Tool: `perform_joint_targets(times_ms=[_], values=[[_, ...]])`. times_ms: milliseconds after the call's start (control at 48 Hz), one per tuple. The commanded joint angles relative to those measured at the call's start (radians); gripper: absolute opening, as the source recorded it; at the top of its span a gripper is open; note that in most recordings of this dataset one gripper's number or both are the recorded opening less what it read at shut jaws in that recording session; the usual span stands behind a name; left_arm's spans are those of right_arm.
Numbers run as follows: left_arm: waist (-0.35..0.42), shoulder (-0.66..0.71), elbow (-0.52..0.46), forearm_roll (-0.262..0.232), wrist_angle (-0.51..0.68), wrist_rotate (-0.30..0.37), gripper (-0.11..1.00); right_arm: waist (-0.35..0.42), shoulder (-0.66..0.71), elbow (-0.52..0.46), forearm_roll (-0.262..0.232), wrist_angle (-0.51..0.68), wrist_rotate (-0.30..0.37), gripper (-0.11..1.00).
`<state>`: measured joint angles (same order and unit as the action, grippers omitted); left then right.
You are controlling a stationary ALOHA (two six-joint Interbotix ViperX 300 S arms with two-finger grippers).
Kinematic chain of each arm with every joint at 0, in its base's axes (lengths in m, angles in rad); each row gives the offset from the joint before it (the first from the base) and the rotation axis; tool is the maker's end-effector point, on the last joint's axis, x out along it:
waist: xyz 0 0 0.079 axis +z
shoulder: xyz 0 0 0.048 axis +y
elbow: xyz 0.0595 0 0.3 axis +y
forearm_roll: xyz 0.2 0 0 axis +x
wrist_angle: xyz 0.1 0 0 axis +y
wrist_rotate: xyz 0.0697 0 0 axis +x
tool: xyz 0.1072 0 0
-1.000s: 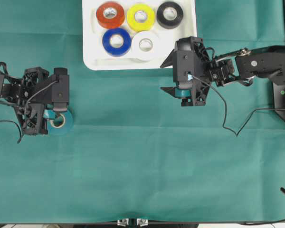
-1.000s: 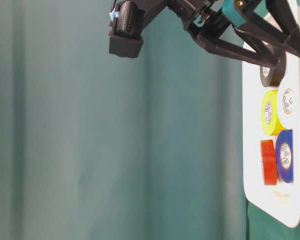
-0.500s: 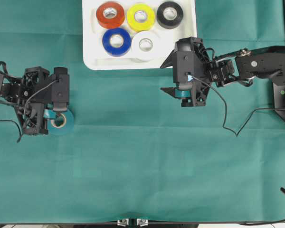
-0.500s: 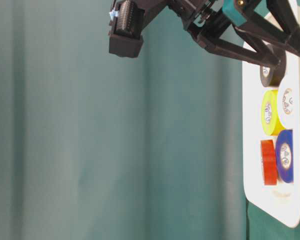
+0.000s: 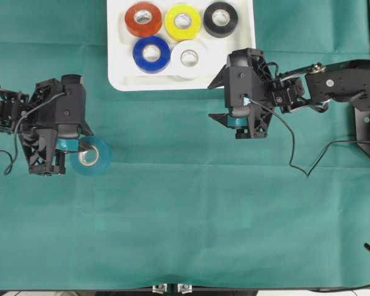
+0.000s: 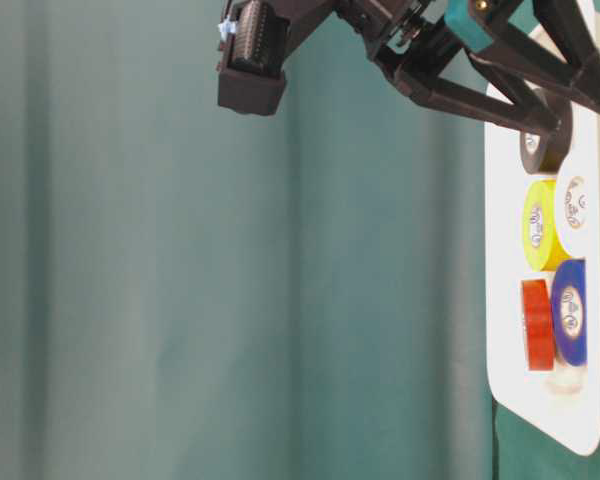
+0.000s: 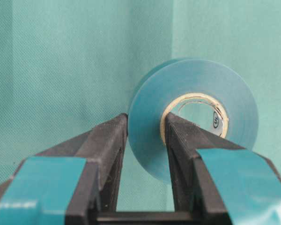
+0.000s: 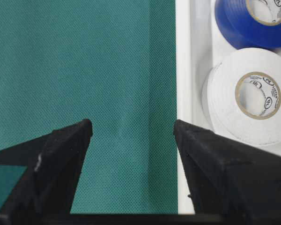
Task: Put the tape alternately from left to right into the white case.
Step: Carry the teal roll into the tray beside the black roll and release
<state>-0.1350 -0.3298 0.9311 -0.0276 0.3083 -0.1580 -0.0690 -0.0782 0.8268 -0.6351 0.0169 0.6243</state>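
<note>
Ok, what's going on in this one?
Two robot arms are filling the white case with tape rolls. Five rolls already lie in it: red-orange, yellow, black, blue and white. The left gripper is shut on the wall of the teal roll, the last one outside the case. The right gripper is open and empty beside the case.

A teal-green woven cloth (image 5: 191,216) covers the tabletop, with a crosswise fold line near its far edge and faint creases running lengthwise. Two small metal clips (image 5: 171,288) sit at the middle of its near edge. A black cable (image 5: 308,163) loops across the cloth on the right.
</note>
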Motion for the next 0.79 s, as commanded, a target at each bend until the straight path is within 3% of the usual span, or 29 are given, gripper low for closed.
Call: perform_joint_targets(times_ms=[0, 229, 521, 771], values=[[-0.002, -0.025, -0.011, 0.0, -0.005, -0.002, -0.04, 0.002, -0.02, -0.008, -0.002, -0.006, 0.002, 0.8], [0.044, -0.026, -0.014, 0.003, -0.006, 0.005, -0.04, 0.003, -0.02, -0.009, -0.002, -0.006, 0.002, 0.8], [0.199, -0.014, -0.038, 0.005, -0.012, 0.012, -0.04, 0.008, -0.02, -0.008, -0.002, -0.005, 0.002, 0.8], [0.311, 0.026, -0.078, 0.006, -0.021, 0.095, -0.04, 0.008, -0.02, -0.008, -0.002, -0.008, 0.002, 0.8]])
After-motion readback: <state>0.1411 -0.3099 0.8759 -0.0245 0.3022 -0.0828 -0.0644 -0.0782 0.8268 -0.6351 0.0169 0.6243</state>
